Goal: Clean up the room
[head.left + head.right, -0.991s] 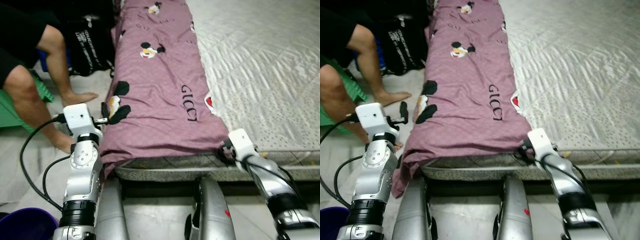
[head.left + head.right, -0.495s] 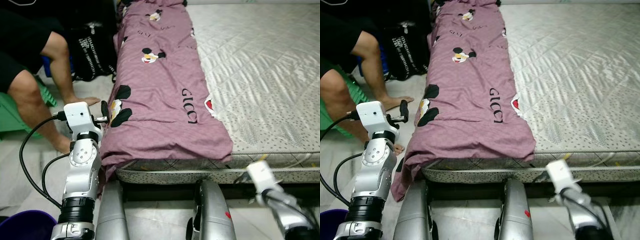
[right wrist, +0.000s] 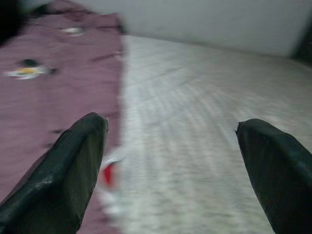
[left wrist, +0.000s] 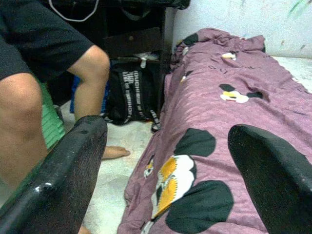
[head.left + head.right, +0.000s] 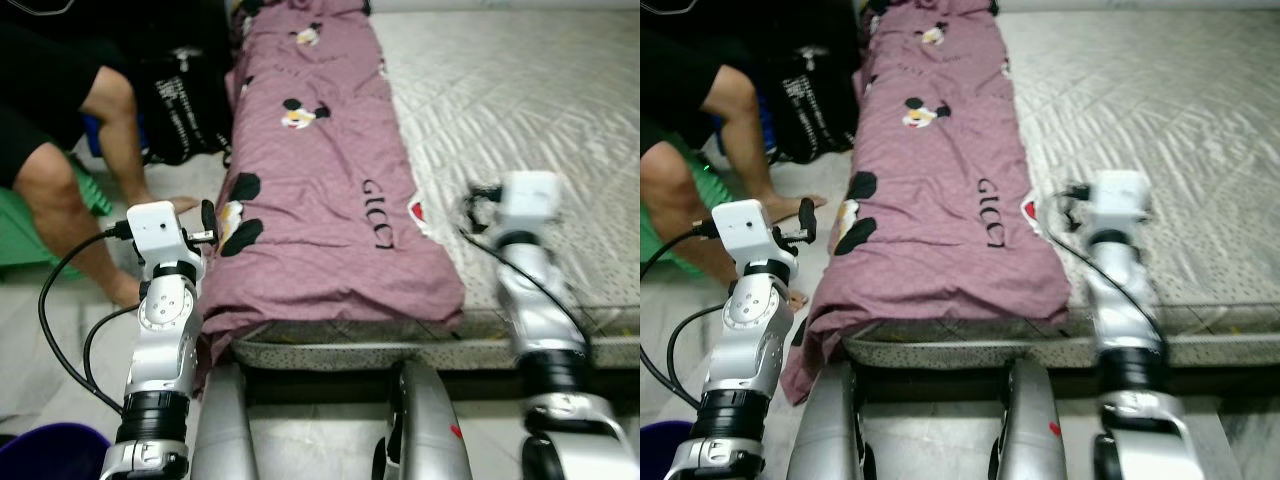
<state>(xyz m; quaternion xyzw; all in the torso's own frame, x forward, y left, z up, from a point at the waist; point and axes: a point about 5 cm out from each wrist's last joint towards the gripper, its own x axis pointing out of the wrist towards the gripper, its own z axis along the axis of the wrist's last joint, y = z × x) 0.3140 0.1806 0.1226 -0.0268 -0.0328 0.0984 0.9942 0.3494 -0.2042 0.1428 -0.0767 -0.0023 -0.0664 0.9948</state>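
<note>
Person's bare legs (image 5: 70, 190) sit on the floor off the bed's left edge, one foot close beside the left arm; black bag (image 5: 185, 105) stands behind them against the bed's left side. Purple tub (image 5: 45, 450) is at the floor's near left corner.

Left pincer (image 4: 170, 165) is spread wide, holding nothing, hovering at the bed's left edge beside the hanging side of the quilt (image 5: 320, 180). The quilt, mauve with cartoon mouse prints, lies folded in a long strip along the left edge of the mattress (image 5: 520, 90), its near end bunched at the bed's near left corner and drooping over the side.

Right pincer (image 3: 170, 161) is also wide and empty, raised over the mattress just right of the quilt's right edge, near the near edge of the bed; its views are blurred.

Risks, judged: the left arm works close to the person's foot, so a sideways swing could hit it. A grasp taking just the top layer would drag the fold open. Uneven pulls by the two pincers would slide the quilt off the bed's left edge. Blur suggests fast arm motion, so the right pincer may miss the hem or snag the mattress cover.
</note>
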